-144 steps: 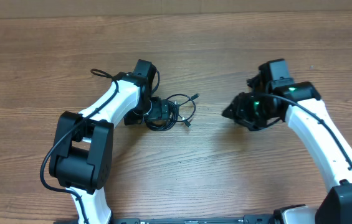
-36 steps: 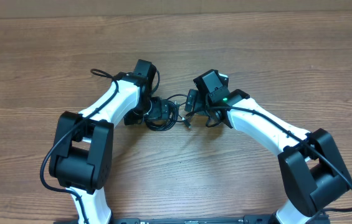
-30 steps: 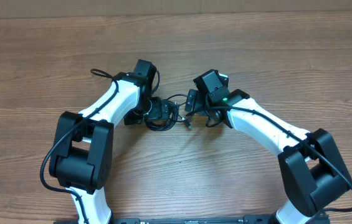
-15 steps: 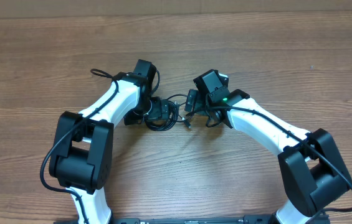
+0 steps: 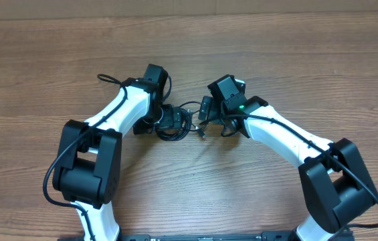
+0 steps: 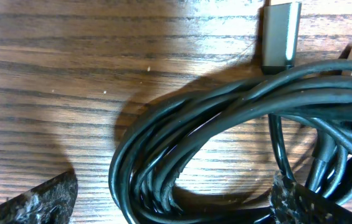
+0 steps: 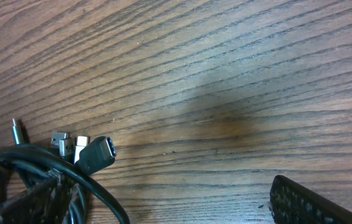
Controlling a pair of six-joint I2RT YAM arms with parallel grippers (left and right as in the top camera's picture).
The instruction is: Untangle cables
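The cables [image 5: 187, 119] lie as a tangled black coil on the wooden table between my two arms. My left gripper [image 5: 167, 124] sits low over the coil's left side. In the left wrist view its jaws stand wide open [image 6: 176, 208], and the looped strands [image 6: 225, 124] lie between the fingers [image 6: 38, 202], with a silver plug [image 6: 280, 34] beyond. My right gripper [image 5: 205, 110] is at the coil's right edge. It is open [image 7: 172, 205], with bare wood between its fingers. A black plug [image 7: 96, 154] and one strand [image 7: 110, 202] lie just inside its left finger [image 7: 32, 202].
The wooden table [image 5: 296, 53] spreads all round the coil. A thick black wire [image 5: 108, 79] loops off the left arm near its wrist. Both arm bases stand at the near edge.
Since the oldest frame my right arm has swung in from the right to the coil's edge. Over the last second nothing has moved.
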